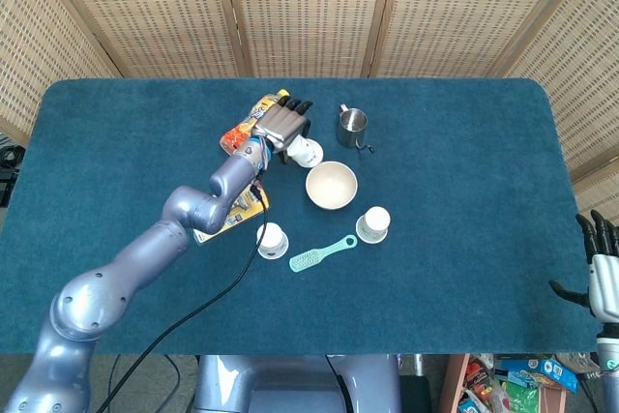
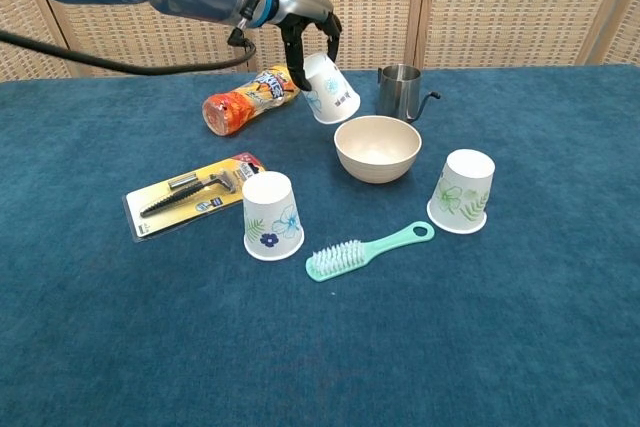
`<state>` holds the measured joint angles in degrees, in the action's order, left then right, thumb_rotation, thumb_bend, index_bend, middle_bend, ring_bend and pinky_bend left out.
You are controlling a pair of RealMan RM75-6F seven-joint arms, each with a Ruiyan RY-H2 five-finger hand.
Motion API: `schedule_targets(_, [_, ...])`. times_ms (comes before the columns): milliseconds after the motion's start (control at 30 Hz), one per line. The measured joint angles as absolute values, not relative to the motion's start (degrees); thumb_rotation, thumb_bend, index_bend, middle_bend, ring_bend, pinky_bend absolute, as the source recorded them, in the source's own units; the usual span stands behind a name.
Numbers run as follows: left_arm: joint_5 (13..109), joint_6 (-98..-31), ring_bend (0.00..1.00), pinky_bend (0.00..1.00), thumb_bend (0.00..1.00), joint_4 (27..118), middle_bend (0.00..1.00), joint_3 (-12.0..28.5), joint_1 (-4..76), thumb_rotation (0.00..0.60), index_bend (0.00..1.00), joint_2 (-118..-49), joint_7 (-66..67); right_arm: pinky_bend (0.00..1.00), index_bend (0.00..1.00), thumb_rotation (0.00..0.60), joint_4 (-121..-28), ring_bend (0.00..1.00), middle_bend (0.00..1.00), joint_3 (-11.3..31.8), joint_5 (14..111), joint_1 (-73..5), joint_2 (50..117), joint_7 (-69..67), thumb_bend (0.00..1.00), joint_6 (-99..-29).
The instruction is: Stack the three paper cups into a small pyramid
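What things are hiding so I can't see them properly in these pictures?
- Right robot hand: head view, cut off by the picture's corner; missing from the chest view.
- Lifted paper cup: head view, the left robot hand covers part of it.
- Snack bottle: head view, partly hidden under the left hand.
- Razor pack: the print is too small to read in the chest view.

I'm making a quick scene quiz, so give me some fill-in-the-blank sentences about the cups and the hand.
1. The left hand holds one paper cup ____ the table.
2. ____ paper cups stand upside down on the table.
3. The brush lies between the left cup and the ____ cup.

Missing words: above; two; right
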<state>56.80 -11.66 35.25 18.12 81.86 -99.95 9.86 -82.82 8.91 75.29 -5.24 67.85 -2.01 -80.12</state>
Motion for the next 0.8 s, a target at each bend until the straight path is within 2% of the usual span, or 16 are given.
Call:
schedule_targets(233, [54.69,-15.52,0.0,0.0,0.27,62.72,0.0,13.91,77.87,0.6,0.45,-83.4,11.6,0.0,0.0,0.6,-83.99,0.0,0.0,8.74,76.46,-5.27,67.67,-1.8,0.1,-81.02])
schedule_targets(367, [51.13,-20.1,0.0,0.0,0.27,77.8,0.0,9.5,76.23,0.6,0.45,-73.13,14.09,0.0,0.0,0.6,-84.68,0.0,0.0,8.67,77.24,-5.15,67.53,-1.81,0.1,-81.88])
schedule_targets(567, [43.89,-29.39,0.0,0.0,0.27,91.12,0.0,4.16,75.01,0.6,0.45,-63.54,17.92,0.0,0.0,0.6,-85.72,0.0,0.0,8.59,78.39,-4.99,67.22,-2.31,0.1,-82.97])
schedule_targets(800, [44.65,-32.28,0.0,0.0,0.27,100.25,0.0,2.96,73.23,0.6,0.45,-57.13,18.23,0.0,0.0,0.6,-86.52,0.0,0.0,8.45,79.16,-4.69,66.75,-2.66,0.1,-83.91])
